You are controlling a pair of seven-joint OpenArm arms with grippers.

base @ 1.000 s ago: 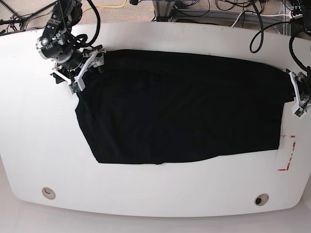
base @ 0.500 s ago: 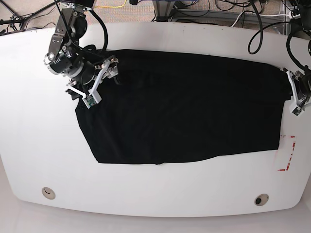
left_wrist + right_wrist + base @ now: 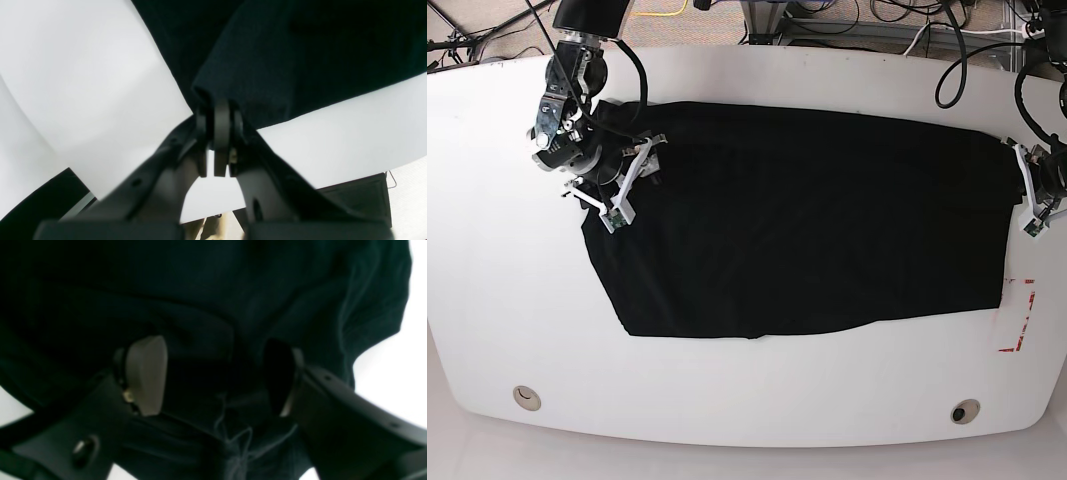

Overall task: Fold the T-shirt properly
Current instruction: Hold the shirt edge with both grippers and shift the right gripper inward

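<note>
My L pincer [image 3: 218,110] clamps shirt [image 3: 807,220] edge at table's [image 3: 747,400] right edge; R pincer [image 3: 213,373] apart over cloth, far-left corner.

We see a big white table [image 3: 757,400] with two small round holes [image 3: 526,398] near the bottom, and red marks [image 3: 1019,318] at right.

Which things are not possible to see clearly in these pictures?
- T-shirt print: no view shows it; only plain black cloth faces up.
- Right gripper: the right wrist view is dark and blurred, so whether its fingers touch cloth is unclear.
- Left gripper: shut on a cloth fold; in the base view it is too small to show this.
</note>
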